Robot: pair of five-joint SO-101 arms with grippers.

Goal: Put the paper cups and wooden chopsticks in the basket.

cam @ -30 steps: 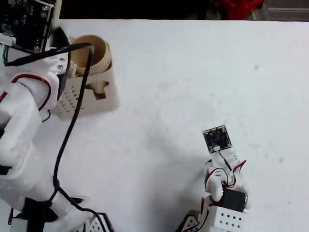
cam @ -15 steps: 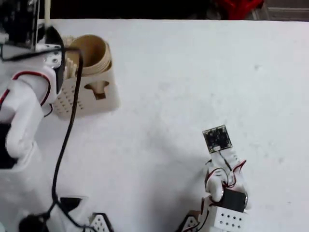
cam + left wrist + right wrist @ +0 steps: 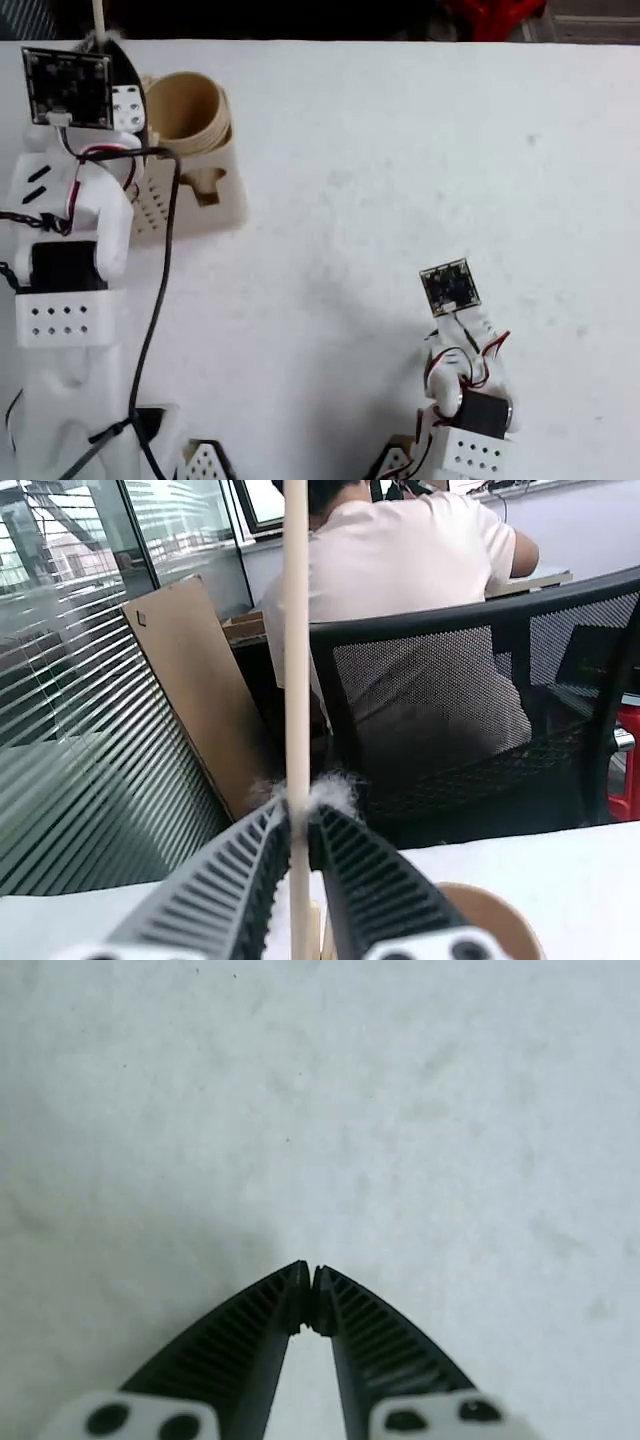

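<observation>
Where set farthest left, clamps the fingers of the left gripper (image 3: 298, 815) tight on one wooden chopstick (image 3: 296, 630), held upright and running past the fingertips above and below. Just beside those fingers, locates the nested paper cups (image 3: 190, 105), seated in the basket (image 3: 215, 200). Well apart to the right, presses the fingers of the right gripper (image 3: 308, 1295) together on nothing, tips aimed at the white table (image 3: 450, 1110).
</observation>
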